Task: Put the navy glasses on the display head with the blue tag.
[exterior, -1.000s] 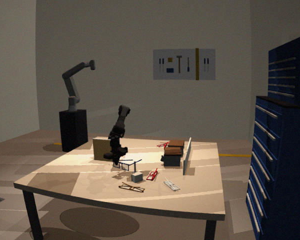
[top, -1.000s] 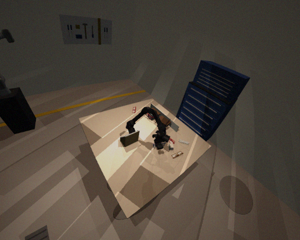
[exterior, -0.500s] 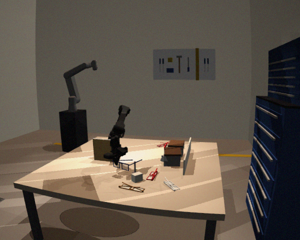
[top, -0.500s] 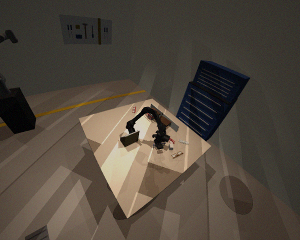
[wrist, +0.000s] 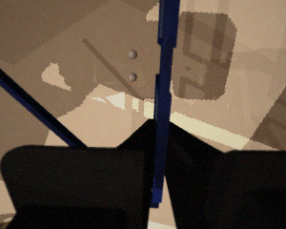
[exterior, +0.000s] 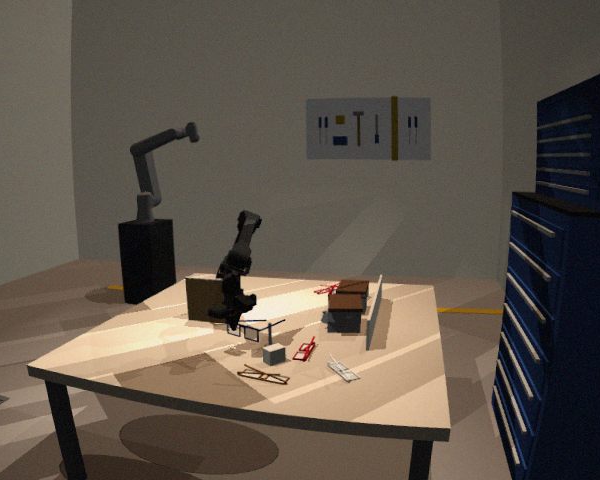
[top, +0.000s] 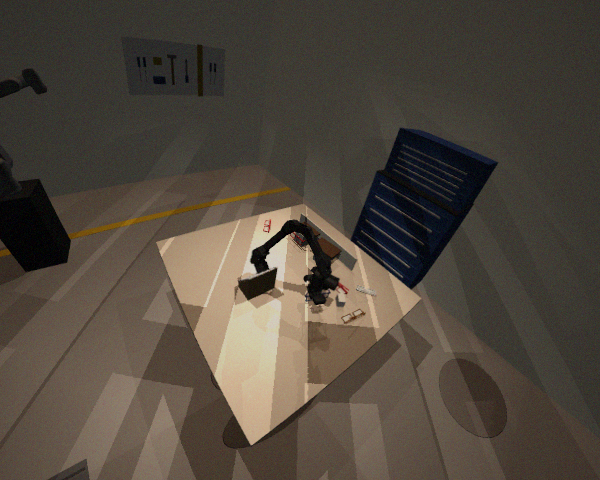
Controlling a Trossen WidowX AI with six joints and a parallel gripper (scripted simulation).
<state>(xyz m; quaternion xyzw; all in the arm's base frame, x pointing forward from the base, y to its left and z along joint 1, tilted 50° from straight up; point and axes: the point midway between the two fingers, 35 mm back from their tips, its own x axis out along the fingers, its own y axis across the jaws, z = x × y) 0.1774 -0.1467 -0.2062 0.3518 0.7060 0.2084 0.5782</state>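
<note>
My gripper (exterior: 233, 327) (wrist: 156, 126) is shut on the navy glasses (exterior: 276, 323) (wrist: 168, 52) and holds them above the table at front centre. In the wrist view the front frame runs upward from between the fingers, and a temple slants off to the left. Two blocky grey heads with brown tops stand right of the gripper in the exterior view: the nearer head (exterior: 344, 322) (top: 327, 249) and the farther head (exterior: 353, 285). The glasses are apart from both. The blue tag cannot be made out in any view.
A grey block (exterior: 274, 355) with a thin post stands close to the glasses. Red glasses (exterior: 304, 352), brown glasses (exterior: 263, 374) and white glasses (exterior: 343, 369) lie near it. An upright panel (exterior: 374, 315) stands beside the heads, and a board (exterior: 201, 299) (top: 259, 284) stands by the arm's base.
</note>
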